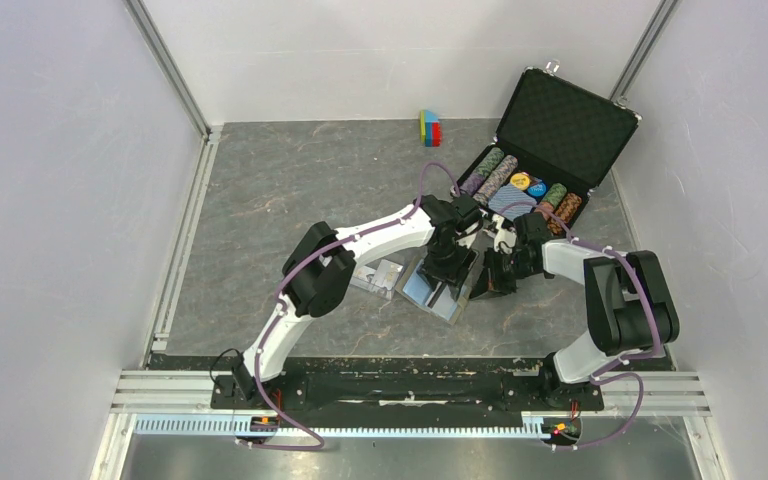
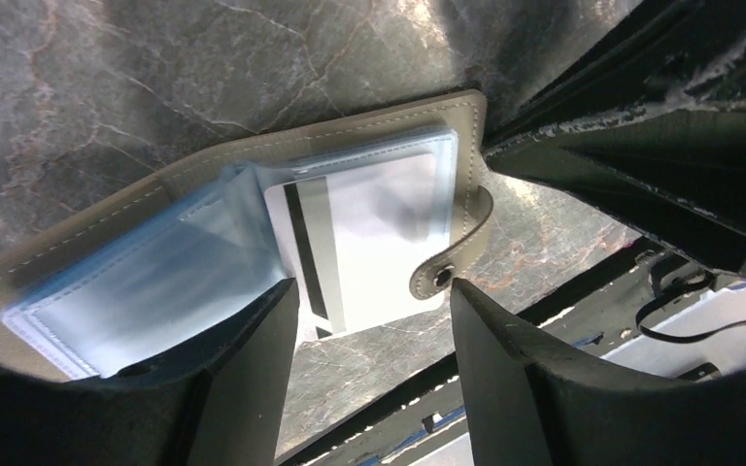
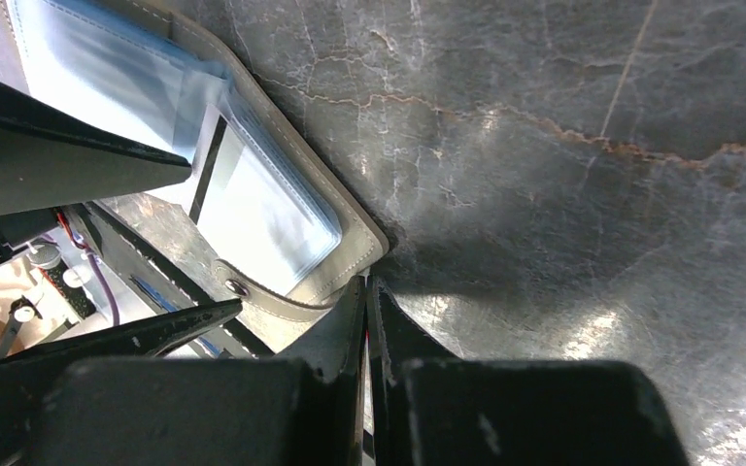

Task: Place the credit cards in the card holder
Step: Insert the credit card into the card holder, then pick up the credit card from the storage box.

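card holder (image 2: 369,124) lies open, flat on the grey marbled table (image 3: 563,175), lining up, about mid-table and just ahead of both arms. pale blue lining and clear sleeves show on both halves. the snap tab (image 2: 461,248) hangs off the outer edge of one half.

one credit card (image 2: 359,282), white with a black stripe along one long side, sits partly inside the sleeve on the tab half. its near end sticks out past the holder's edge onto the table. stripe side lies towards the fold.

left gripper (image 2: 371,286): jaws apart, low over the holder, one finger on each side of the card's protruding end. one fingertip overlaps the stripe corner, the other sits just beside the snap tab. cannot tell whether either finger actually touches the card.

right gripper (image 3: 367,291): jaws closed, nothing between them. tips point down at the holder's outer corner near the tab, at or just beside the rim. contact not clear from the wrist view.

top view: the two grippers meet over the holder, left arm reaching in from the left, right arm from the right. a clear plastic case (image 1: 378,276) lies on the table just left of the holder, under the left forearm, contents too small to read. an open black briefcase (image 1: 560,125) with rows of chips (image 1: 505,175) stands at the far right. small coloured blocks (image 1: 430,127) sit at the far edge.
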You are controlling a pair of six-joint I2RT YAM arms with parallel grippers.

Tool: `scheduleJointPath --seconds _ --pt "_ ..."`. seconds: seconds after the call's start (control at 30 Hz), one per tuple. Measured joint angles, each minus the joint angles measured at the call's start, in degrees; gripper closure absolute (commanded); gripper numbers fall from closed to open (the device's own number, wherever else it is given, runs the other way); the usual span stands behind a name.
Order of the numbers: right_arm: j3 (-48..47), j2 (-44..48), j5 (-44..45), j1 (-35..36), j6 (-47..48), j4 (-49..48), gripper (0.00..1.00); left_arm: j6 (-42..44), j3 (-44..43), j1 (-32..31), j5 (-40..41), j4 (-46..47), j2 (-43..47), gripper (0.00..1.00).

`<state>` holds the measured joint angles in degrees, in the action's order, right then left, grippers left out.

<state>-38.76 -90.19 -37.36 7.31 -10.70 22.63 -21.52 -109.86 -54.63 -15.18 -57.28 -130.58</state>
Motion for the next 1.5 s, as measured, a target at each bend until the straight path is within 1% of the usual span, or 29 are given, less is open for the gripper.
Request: scheduleJointPath --seconds 0.1,0.23,0.33,0.4,0.47,0.57,0.67,0.8,0.9,1.03,1.13,1.3,1.4,1.5 --pt "0.0 -0.26 -0.35 0.24 -0.31 -0.28 1.0 0.0 0.15 0.0 1.81 0.11 0.0 0.32" --pt "0.0 -0.42 -0.52 0.52 -0.59 -0.61 1.0 0.0 1.22 0.0 3.32 0.15 0.0 0.34" --pt "0.0 -0.55 -0.61 0.83 -0.94 -0.98 1.0 0.0 1.53 -0.04 2.8 0.11 -0.02 0.38" --pt "0.0 -0.68 -0.76 1.01 -1.31 -1.25 1.0 0.0 1.53 -0.04 1.77 0.26 -0.11 0.45" --pt "0.0 -0.74 -0.79 1.09 -1.46 -1.31 1.0 0.0 1.55 -0.04 0.68 0.37 -0.13 0.49" --pt "-0.15 -0.81 -0.74 1.09 -1.57 -1.16 1.0 0.0 1.53 -0.04 -1.57 0.22 -0.13 0.5" --pt "-1.11 -1.4 -0.33 1.09 -1.51 -0.42 1.0 -0.02 0.85 -0.04 -3.91 -0.39 -0.5 0.46" --pt "-3.58 -2.03 2.12 1.09 -0.57 1.05 0.99 0.0 0.5 -0.17 -5.01 -0.44 -0.85 0.34" --pt "-5.55 -2.12 4.94 1.18 0.5 2.38 0.97 0.0 0.48 -0.5 -3.43 -0.22 -0.83 0.28" --pt "-7.23 -2.01 9.46 1.2 1.9 4.44 0.93 0.02 0.55 -0.63 0.79 0.02 0.04 0.23" --pt "-7.93 -1.22 12.2 1.2 2.82 6.1 0.9 0.02 1.4 -0.46 2.86 1.25 2.89 0.22" --pt "-11.15 -0.28 14.03 1.7 3.56 8.26 0.87 -0.02 5.49 1.38 1.38 6.4 10.67 0.22" --pt "-13.84 -0.24 14.23 3.1 3.72 8.72 0.87 -0.09 9.09 4.17 -1.64 10.69 15.61 0.23" --pt "-17.05 -0.31 14.29 6.27 3.69 9.03 0.88 -0.87 14.47 8.98 -5.18 15.32 19.91 0.24"
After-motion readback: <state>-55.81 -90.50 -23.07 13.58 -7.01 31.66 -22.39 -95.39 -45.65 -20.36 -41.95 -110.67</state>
